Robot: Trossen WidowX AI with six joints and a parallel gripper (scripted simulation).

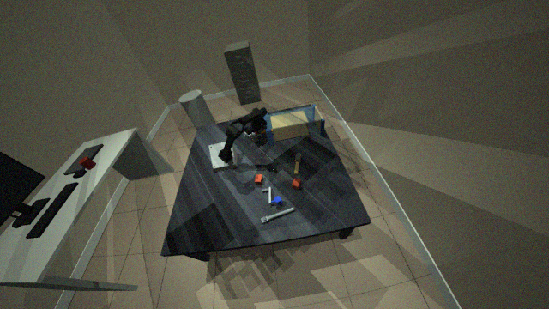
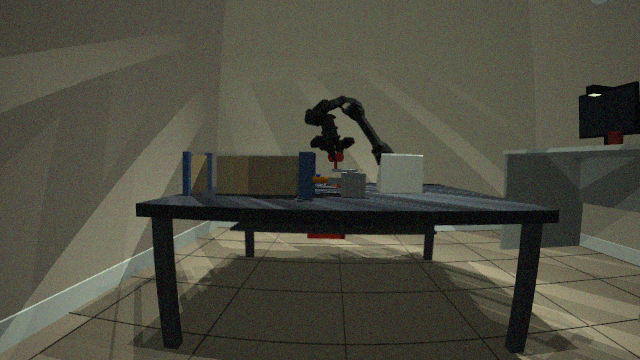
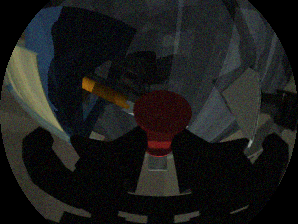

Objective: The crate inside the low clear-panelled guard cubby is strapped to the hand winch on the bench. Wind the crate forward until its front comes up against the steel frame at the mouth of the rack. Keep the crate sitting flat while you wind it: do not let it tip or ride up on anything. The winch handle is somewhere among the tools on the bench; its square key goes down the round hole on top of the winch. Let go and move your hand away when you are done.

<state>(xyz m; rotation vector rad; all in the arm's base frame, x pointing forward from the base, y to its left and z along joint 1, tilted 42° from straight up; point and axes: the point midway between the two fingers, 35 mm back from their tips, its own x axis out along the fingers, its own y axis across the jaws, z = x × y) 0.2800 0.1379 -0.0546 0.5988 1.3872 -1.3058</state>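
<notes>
My gripper (image 2: 335,153) (image 3: 158,123) is shut on the red knob of the winch handle (image 2: 336,158) (image 3: 162,112). The handle's flat metal arm lies level, close over the top of the grey winch (image 2: 353,185); its square key cannot be seen. An orange strap (image 2: 320,180) (image 3: 107,95) runs from the winch side towards the rack. The tan crate (image 1: 290,128) (image 2: 260,175) sits flat in the clear-panelled cubby with blue posts (image 1: 322,128) (image 2: 306,176). In the exterior view the crate's near end meets the front post's outline; whether they touch cannot be told.
A white box (image 2: 401,173) stands beside the winch. On the bench (image 1: 193,202) lie two orange-red blocks (image 1: 258,178) (image 1: 296,184), a yellow-handled tool (image 1: 297,166), a pale angled tool (image 1: 269,196), a blue piece (image 1: 277,200) and a long wrench (image 1: 279,215).
</notes>
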